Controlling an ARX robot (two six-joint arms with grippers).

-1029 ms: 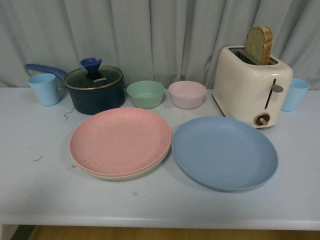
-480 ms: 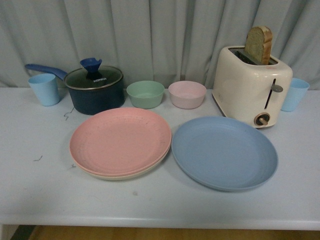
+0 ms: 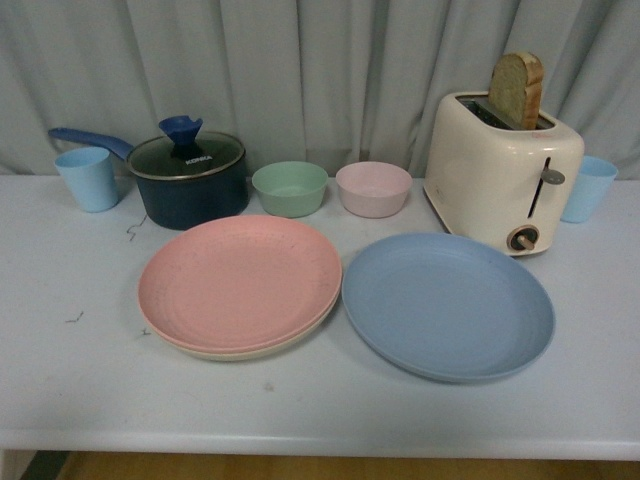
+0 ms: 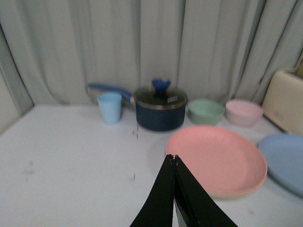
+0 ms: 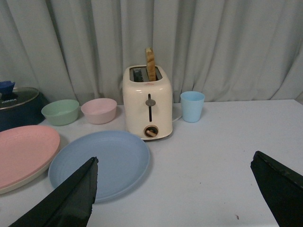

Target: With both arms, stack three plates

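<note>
Stacking plates: two nested, blue plate (image 3: 447,305) lying alone.
Pink plate (image 3: 240,282) sits on the cream plate (image 3: 250,352) left of centre on the surface (image 3: 90,380); blue is just beside, toward the right edge. My left gripper (image 4: 175,158) is pinched closed, right gripper (image 5: 173,161) gapes wide. Blue looks light, stiff, slick; I'd pinch its rim.

On our right wrist cam we see our right gripper (image 5: 175,158) with its two black fingers (image 5: 66,201) spread wide over the white table (image 5: 213,156). The blue plate (image 5: 99,163) lies just beside the pink plate (image 5: 23,151), which sits on a cream plate (image 5: 14,188). Behind them are a cream toaster (image 5: 147,109) with a bread slice (image 5: 150,64) sticking up, a blue cup (image 5: 192,106), a pink bowl (image 5: 99,110) and a green bowl (image 5: 60,112).
</note>
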